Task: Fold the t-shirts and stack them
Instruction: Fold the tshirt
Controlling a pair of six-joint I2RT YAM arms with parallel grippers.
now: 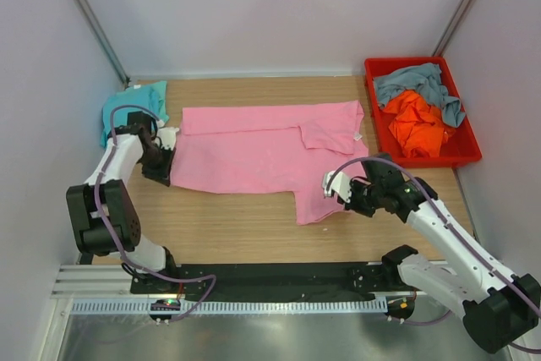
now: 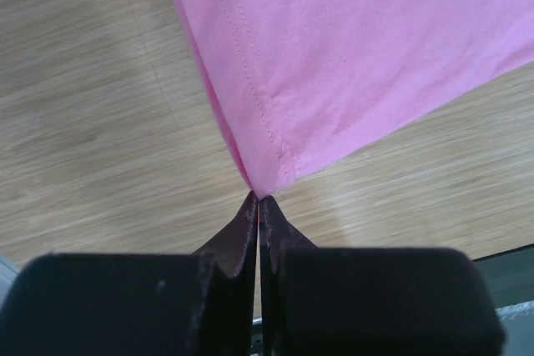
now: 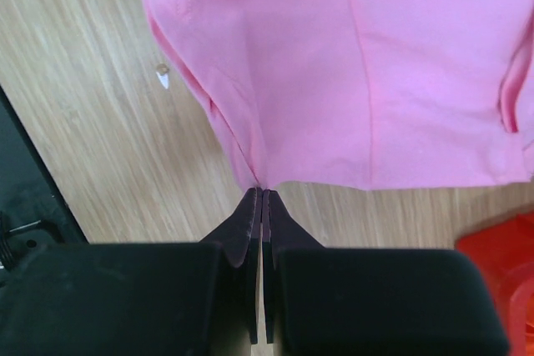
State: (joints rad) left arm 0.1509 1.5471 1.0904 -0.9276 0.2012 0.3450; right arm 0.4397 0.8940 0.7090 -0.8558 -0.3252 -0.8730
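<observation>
The pink t-shirt (image 1: 262, 154) lies spread across the middle of the wooden table, one sleeve folded over at its right. My left gripper (image 1: 162, 156) is shut on its left corner; in the left wrist view the pink cloth (image 2: 334, 64) runs into my closed fingertips (image 2: 259, 199). My right gripper (image 1: 336, 188) is shut on the shirt's lower right flap, and the pink cloth (image 3: 350, 72) ends at the pinched tips (image 3: 263, 192). A teal t-shirt (image 1: 135, 106) lies folded at the far left. Orange (image 1: 416, 120) and grey-blue (image 1: 418, 84) t-shirts lie crumpled in the bin.
The red plastic bin (image 1: 467, 151) stands at the back right; its corner (image 3: 501, 248) shows in the right wrist view. White walls close in the table on three sides. A black rail (image 1: 279, 276) runs along the near edge.
</observation>
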